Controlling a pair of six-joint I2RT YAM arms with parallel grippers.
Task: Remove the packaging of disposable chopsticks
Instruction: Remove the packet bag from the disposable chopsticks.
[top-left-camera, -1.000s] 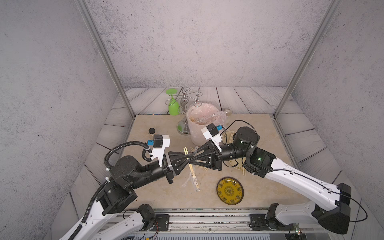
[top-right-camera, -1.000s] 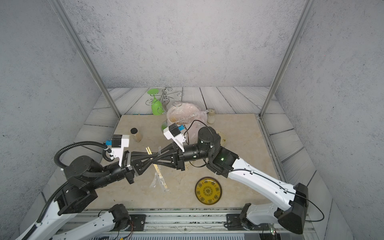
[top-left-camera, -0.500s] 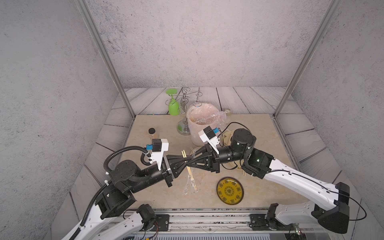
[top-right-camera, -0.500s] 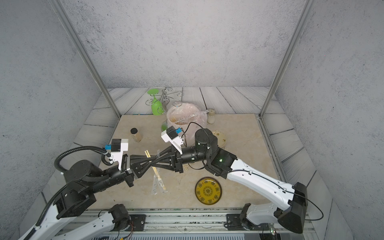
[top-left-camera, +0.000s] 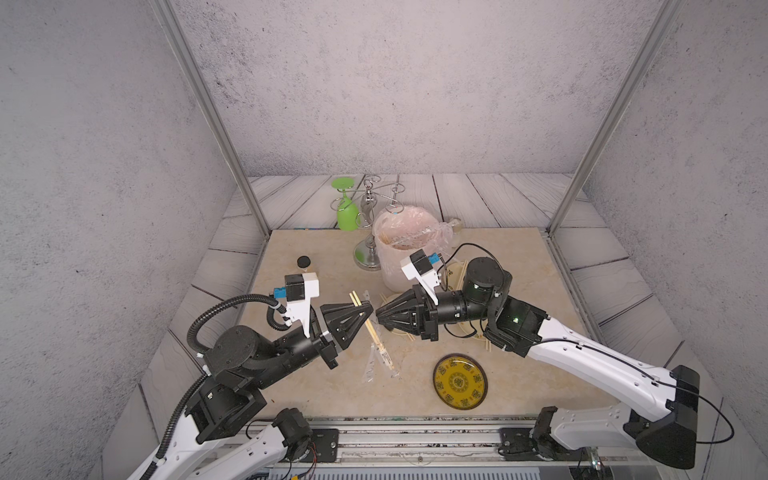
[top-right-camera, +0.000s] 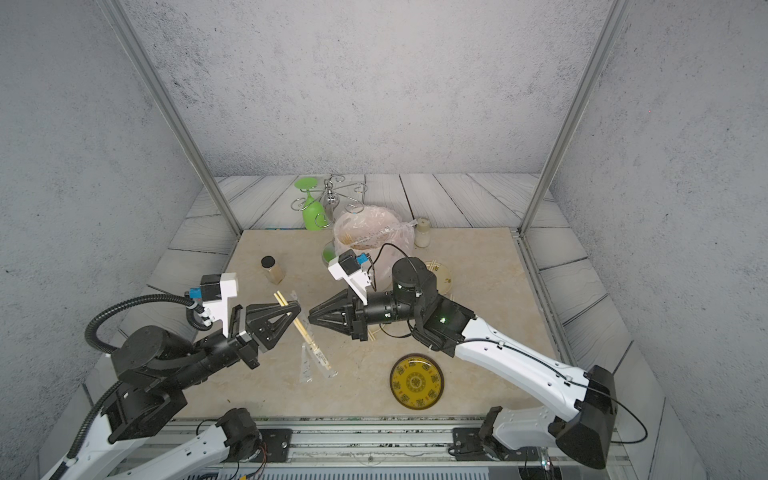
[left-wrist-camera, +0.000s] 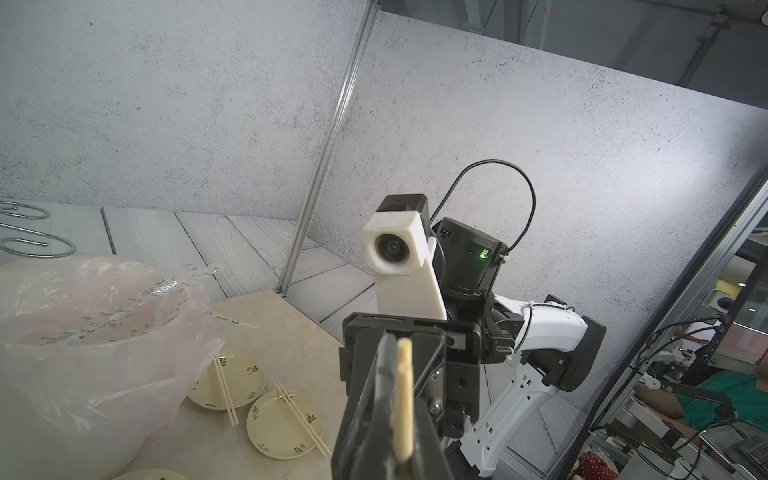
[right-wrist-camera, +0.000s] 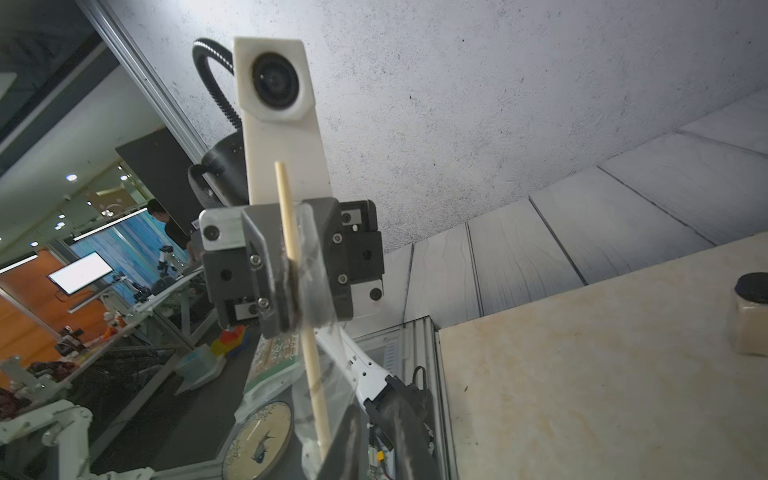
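**Left gripper holds partly sleeved chopsticks facing the right gripper**

Above the middle of the beige bench (top-left-camera: 540, 257), the left gripper (top-left-camera: 369, 309) is clenched on a pair of disposable chopsticks (top-left-camera: 376, 336). They are held slanting, with their bare upper ends pointing toward the rear edge. A clear sleeve (top-left-camera: 387, 358) with dark print covers their lower ends, toward the front edge. In the right wrist view, clear plastic is also pinched between the jaws along with the sticks. The right gripper (top-left-camera: 377, 316) faces the left one, its tip just beside the sticks. Whether its jaws are parted cannot be told. A yellow patterned plate (top-left-camera: 459, 380) sits near the front edge. A white bin lined with a pink bag (top-left-camera: 386, 266) stands near the rear edge.
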